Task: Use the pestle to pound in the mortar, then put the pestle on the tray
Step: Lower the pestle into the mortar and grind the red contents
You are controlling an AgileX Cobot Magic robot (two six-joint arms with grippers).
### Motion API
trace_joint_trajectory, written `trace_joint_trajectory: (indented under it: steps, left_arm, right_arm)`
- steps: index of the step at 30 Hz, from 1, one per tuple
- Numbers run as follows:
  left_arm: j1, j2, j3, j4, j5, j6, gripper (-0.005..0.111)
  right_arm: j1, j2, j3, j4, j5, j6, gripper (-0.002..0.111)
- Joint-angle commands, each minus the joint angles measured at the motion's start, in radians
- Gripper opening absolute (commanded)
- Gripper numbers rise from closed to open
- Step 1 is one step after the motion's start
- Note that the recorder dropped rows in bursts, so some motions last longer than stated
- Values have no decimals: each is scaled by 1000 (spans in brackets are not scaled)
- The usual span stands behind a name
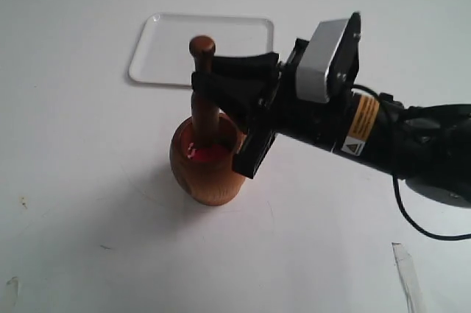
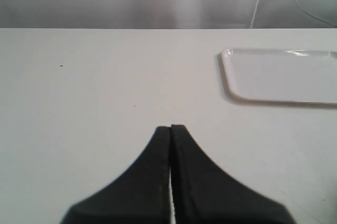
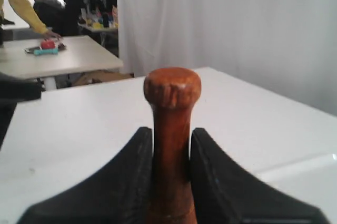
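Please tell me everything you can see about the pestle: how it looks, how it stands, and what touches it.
The pestle is a slim club of reddish-brown wood with a rounded knob on top. It stands nearly upright, with its lower end down inside the mortar, at the red material; the tip itself is hidden. The right gripper is shut on its neck, just below the knob. The tray lies behind it on the table, apart from it.

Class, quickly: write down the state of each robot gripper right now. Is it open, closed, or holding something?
Left gripper: closed, holding nothing.
Right gripper: closed on the pestle, which stands in the mortar.
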Motion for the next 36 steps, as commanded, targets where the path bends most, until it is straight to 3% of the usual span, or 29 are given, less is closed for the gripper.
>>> trace_joint_trajectory:
  steps: [1, 10, 20, 25, 29, 33, 36]
  left_arm:
    - [-8, -1, 1, -7, -3, -8, 0]
    - [-8, -1, 1, -7, -3, -8, 0]
    - [-8, -1, 1, -7, -3, -8, 0]
    - [-8, -1, 1, -7, -3, -8, 0]
    - [-8, -1, 1, -7, -3, -8, 0]
    - [-8, -1, 1, -7, -3, -8, 0]
    - [-8, -1, 1, -7, -3, -8, 0]
  right_arm:
    - [4, 67, 22, 43, -31, -48, 0]
    - [4, 125, 22, 25, -31, -23, 0]
    - [4, -207, -30, 16, -7, -36, 0]
    - [75, 47, -9, 6, -4, -32, 0]
    - [118, 174, -1, 106, -31, -110, 0]
    - [118, -37, -1, 128, -31, -161, 0]
    - [118, -237, -1, 158, 84, -188, 0]
